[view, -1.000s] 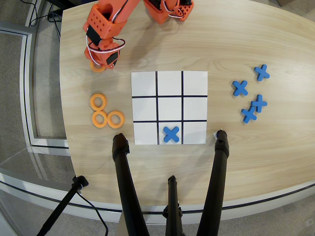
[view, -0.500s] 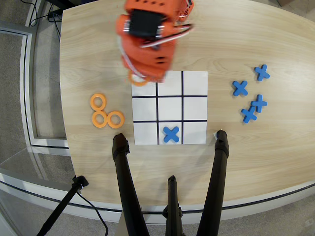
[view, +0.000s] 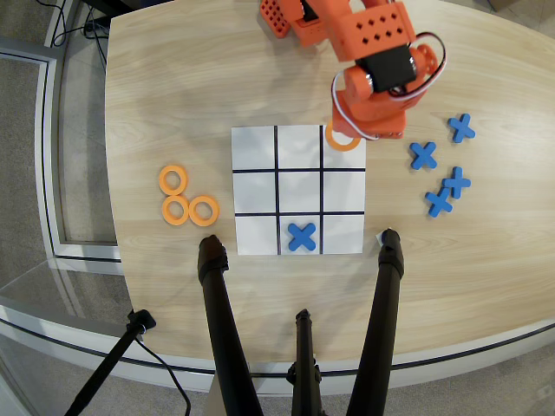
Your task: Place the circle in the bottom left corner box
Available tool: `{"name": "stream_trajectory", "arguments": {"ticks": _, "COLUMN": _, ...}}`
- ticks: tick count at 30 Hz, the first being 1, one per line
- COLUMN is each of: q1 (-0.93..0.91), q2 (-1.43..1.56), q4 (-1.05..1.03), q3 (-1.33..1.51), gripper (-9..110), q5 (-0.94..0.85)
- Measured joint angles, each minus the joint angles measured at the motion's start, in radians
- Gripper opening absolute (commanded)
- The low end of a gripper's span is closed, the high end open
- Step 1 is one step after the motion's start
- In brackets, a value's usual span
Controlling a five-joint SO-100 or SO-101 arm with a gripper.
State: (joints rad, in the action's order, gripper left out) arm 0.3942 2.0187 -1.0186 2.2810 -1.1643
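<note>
At the top-right cell of the paper grid (view: 298, 190), as the overhead view shows it, you can see the circle (view: 342, 142) lying partly under the orange arm (view: 375, 65). This cell is the bottom left corner box (view: 344, 156) of the task, and the ring sits at its upper edge, with a part of it seeming to reach over the top border of the paper, so it is in the box but not well centred. The gripper (view: 351, 130) is just above the ring and its fingers are hidden by the body of the arm, so I cannot tell if it is holding the ring, closed, or already spread apart. For this reason you should judge the task as nearly finished but not confirmed: the ring has reached the correct cell, and what remains, I think, is to let it go if it is not yet free, and to lift the arm away without dragging the ring off the paper. Three other orange rings (view: 187, 200) rest together on the counter (view: 173, 87) to the left of the grid, well apart from it. One blue X piece (view: 302, 236) lies in the bottom middle cell, and four more blue X pieces (view: 442, 166) wait on the counter at the right side. The other cells of the grid are white and bare.
</note>
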Motion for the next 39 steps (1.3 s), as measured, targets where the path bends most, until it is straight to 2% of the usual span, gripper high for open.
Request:
{"name": "stream_trajectory", "arguments": {"ticks": 9, "q1": -0.005, "q2": -0.206, "q4": 0.153, "q3": 0.000, "gripper": 0, "q5": -0.011}}
{"name": "stream_trajectory", "arguments": {"ticks": 31, "q1": 0.020, "q2": -0.331, "q4": 0.209, "q3": -0.043, "gripper": 0, "q5": 0.011}}
{"name": "stream_trajectory", "arguments": {"ticks": 39, "q1": 0.017, "q2": -0.331, "q4": 0.201, "q3": -0.043, "gripper": 10, "q5": 0.009}}
